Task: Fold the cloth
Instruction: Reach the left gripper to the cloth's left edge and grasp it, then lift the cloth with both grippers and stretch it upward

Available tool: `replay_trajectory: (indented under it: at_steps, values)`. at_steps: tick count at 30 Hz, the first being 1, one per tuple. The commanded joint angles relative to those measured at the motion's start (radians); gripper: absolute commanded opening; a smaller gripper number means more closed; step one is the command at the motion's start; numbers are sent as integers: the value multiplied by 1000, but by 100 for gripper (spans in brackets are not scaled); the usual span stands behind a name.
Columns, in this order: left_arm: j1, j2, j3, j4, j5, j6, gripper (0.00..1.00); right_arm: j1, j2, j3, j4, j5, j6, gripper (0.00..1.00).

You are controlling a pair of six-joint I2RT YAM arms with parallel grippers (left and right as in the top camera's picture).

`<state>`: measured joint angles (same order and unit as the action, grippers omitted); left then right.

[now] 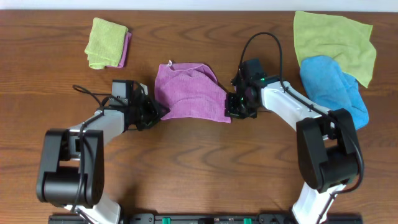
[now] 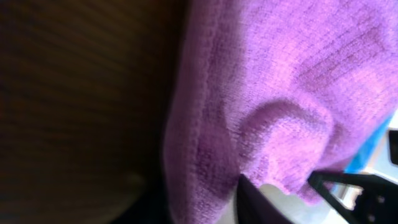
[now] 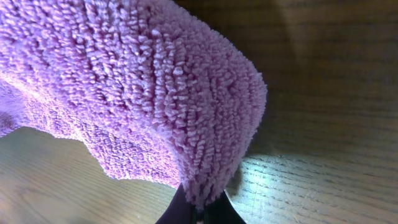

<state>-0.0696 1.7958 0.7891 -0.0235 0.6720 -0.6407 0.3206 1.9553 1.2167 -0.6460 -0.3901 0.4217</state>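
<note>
The purple cloth [image 1: 189, 90] lies mid-table, with its small white tag [image 1: 171, 63] at the far left corner. My left gripper [image 1: 158, 112] is at its near left corner. In the left wrist view the cloth [image 2: 280, 81] bulges over a dark fingertip [image 2: 245, 186] and is raised off the table, and the gripper is still closing on the corner. My right gripper [image 1: 233, 106] is at the near right corner. In the right wrist view its fingers [image 3: 199, 208] are pinched shut on the cloth's terry edge [image 3: 143, 93], holding it just above the wood.
A folded yellow-green cloth [image 1: 107, 42] with a purple one under it lies at the far left. A spread yellow-green cloth [image 1: 336, 40] and a bright blue cloth [image 1: 333, 87] lie at the far right, close behind my right arm.
</note>
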Motion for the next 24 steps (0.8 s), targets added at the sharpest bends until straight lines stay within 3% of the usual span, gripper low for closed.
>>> replay_trajectory:
  at_steps: [1, 9, 19, 24]
  values:
    - [-4, 31, 0, 11, -24, -2, 6, 6, 8, -2, -1, -11, 12, 1]
    - [-1, -45, 101, 20, 107, -2, 6, 2, -90, 0, 0, 21, 0, 1]
    - [-1, -180, 428, -150, 36, -4, 6, -72, -399, 10, 64, 69, 0, 1]
    - [-1, -180, 537, -175, 55, -23, 6, -84, -473, 49, 109, 69, 0, 1]
